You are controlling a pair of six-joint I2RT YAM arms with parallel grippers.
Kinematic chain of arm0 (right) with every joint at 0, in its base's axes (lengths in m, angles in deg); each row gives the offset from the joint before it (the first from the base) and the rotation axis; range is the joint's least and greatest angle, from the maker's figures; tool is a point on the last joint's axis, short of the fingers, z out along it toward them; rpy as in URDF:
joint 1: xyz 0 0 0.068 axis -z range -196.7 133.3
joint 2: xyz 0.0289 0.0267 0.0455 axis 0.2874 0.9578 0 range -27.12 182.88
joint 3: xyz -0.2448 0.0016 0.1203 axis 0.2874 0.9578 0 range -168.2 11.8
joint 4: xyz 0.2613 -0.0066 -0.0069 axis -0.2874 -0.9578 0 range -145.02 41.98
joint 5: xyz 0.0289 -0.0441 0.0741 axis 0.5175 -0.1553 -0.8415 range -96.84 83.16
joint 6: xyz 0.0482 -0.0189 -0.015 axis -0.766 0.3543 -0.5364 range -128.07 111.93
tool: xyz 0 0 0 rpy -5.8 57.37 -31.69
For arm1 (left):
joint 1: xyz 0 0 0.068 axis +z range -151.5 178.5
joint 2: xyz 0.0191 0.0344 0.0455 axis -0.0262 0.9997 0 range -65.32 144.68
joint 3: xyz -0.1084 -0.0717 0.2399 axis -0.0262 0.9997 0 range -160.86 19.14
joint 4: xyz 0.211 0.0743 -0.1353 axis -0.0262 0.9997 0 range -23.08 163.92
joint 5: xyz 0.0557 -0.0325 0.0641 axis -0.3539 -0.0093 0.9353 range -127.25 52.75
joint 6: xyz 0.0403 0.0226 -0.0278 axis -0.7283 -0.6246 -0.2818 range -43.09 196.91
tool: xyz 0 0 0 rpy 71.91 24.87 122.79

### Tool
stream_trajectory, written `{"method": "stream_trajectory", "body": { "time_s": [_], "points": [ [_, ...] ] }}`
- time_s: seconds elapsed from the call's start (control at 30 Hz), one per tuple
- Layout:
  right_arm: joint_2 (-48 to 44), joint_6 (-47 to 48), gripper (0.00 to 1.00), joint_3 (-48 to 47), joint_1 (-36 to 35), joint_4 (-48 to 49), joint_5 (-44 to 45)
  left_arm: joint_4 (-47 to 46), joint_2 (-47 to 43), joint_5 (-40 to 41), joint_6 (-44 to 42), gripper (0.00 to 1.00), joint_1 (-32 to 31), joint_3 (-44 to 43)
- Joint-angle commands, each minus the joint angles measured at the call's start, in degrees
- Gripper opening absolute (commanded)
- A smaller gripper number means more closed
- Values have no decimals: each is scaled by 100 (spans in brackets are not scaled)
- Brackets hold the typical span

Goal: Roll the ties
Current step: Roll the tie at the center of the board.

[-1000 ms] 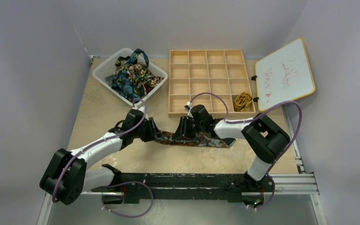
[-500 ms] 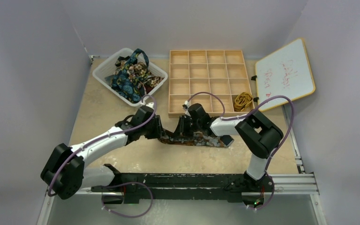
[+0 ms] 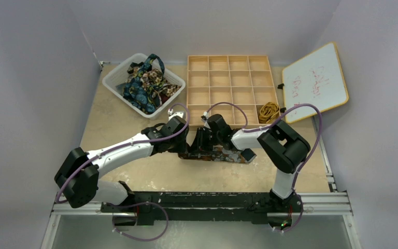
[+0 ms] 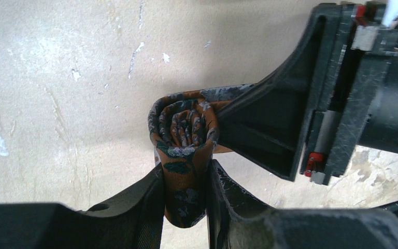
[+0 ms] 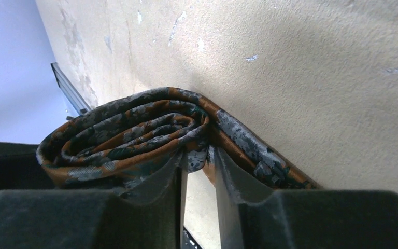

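A dark brown tie with orange-grey blotches (image 3: 227, 154) lies on the table, its left end wound into a roll (image 4: 183, 123). My left gripper (image 4: 185, 193) is shut on the roll's side; in the top view it (image 3: 185, 143) sits right against the right gripper (image 3: 201, 143). In the right wrist view the right gripper (image 5: 197, 162) is nearly closed, pinching a fold of the same roll (image 5: 127, 129) at its tips. The unrolled tail (image 5: 259, 155) runs off to the right. More ties (image 3: 146, 83) are piled in a white basket. A gold-yellow tie (image 3: 268, 110) lies in the wooden tray.
The white basket (image 3: 115, 78) stands at the back left. A wooden compartment tray (image 3: 228, 78) stands at the back centre. A whiteboard (image 3: 315, 82) leans at the back right. A metal rail (image 3: 321, 202) runs along the near edge.
My left gripper has moved right with the roll, closing up against the right gripper. The flat stretch of tie has grown shorter. The right gripper has shifted slightly left.
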State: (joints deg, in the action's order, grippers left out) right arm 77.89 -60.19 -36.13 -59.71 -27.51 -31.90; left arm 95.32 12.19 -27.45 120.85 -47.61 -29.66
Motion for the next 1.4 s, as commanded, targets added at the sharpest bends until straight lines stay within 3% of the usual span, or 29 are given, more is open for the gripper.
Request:
{"method": "stream_trajectory", "body": {
  "time_s": [0.0,0.2,0.47,0.83,1.37],
  "points": [
    [-632,-76,32,101,-7,14,376,225,-11,182,126,29,-40,-225],
    [-982,-109,24,176,-8,-238,675,398,76,358,49,28,-39,-334],
    [-641,-82,10,-2,-8,-421,787,403,101,373,-20,29,-47,-385],
    [-149,-184,8,-98,-16,14,446,374,328,381,-31,29,-220,-545],
    [103,-482,9,-46,-15,586,-49,1005,990,1112,-53,30,-705,-1251]
  ]
}}
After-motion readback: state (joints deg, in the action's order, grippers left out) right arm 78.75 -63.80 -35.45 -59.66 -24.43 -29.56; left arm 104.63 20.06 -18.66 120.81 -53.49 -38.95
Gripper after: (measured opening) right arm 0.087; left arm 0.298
